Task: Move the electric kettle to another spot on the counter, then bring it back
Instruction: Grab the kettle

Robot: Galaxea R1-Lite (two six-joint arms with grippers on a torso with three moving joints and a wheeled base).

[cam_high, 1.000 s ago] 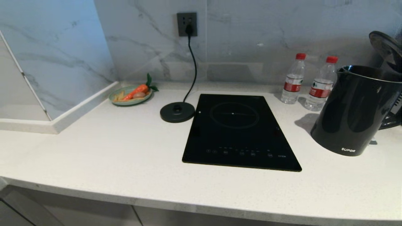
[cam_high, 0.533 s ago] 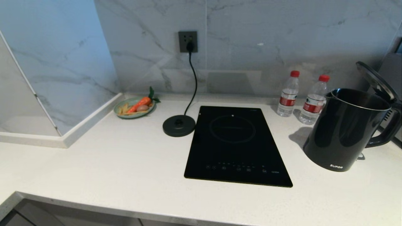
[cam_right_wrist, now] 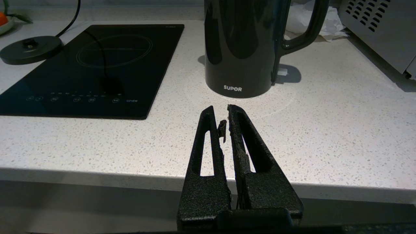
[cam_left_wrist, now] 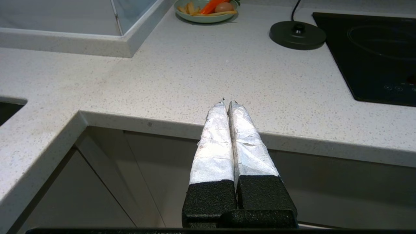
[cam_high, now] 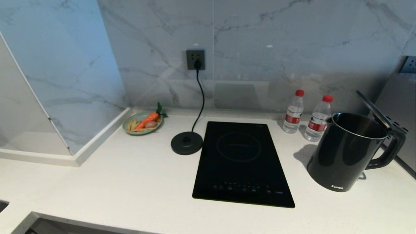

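While both my claws wait pressed together off the white speckled counter (cam_high: 130, 182) | tall glossy black electric kettle (cam_high: 346, 152), lid up, lower right of head view | right gripper (cam_right_wrist: 221, 112) should spread, take loop handle (cam_high: 386, 149) squarely | left gripper (cam_left_wrist: 226, 103) idle.

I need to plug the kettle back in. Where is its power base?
In the head view the power base sits on the counter just left of the cooktop, its cord running to the wall socket.

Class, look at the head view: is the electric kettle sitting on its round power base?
No, the electric kettle stands on the bare counter, far right of the power base.
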